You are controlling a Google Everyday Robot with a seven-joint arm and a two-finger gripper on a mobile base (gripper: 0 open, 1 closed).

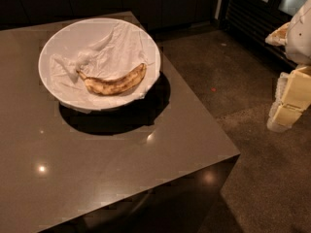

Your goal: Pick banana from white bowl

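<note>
A speckled yellow banana (116,83) with a dark stem at its left end lies in the front part of the white bowl (146,38), on crumpled white lining. The bowl stands on the back right of a glossy brown table (126,174). My gripper (283,114), cream-coloured, hangs at the far right of the view over the floor. It is well to the right of the table and the bowl, about level with the banana in the picture, and holds nothing that I can see.
The table's right edge and front right corner (238,154) lie between the gripper and the bowl. Dark speckled floor (233,81) fills the right side. Dark cabinets and a vent panel (248,13) stand at the back.
</note>
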